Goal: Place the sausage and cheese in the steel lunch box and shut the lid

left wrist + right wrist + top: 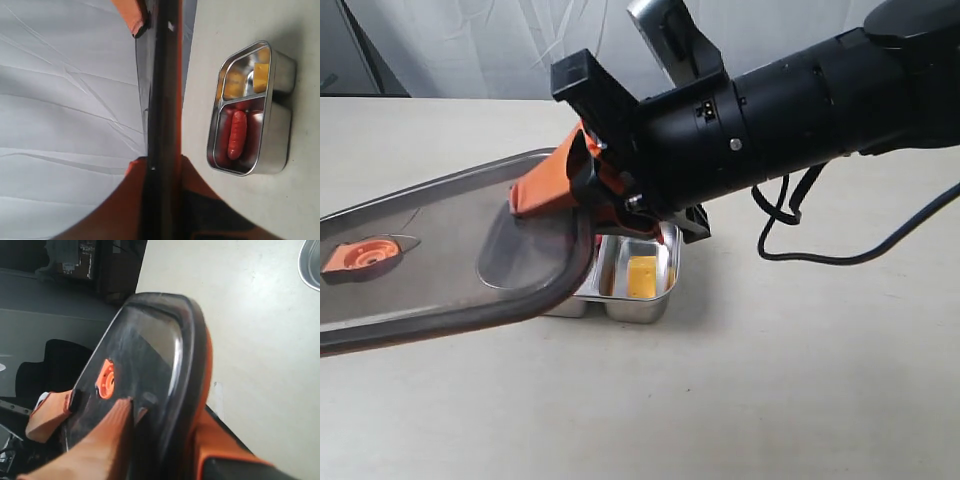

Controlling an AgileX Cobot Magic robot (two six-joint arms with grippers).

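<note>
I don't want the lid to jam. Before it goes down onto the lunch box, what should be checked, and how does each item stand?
1. The sausage lies in the wide compartment of the steel lunch box: ok.
2. The cheese lies in the narrow compartment: ok.
3. The right gripper is clamped on the lid: ok.
4. The left gripper is clamped on the lid: ok.
5. Lid level and squared over the box: not ok. It is tilted, and the cheese end is uncovered.
6. Lid's underside facing down: ok.
</note>
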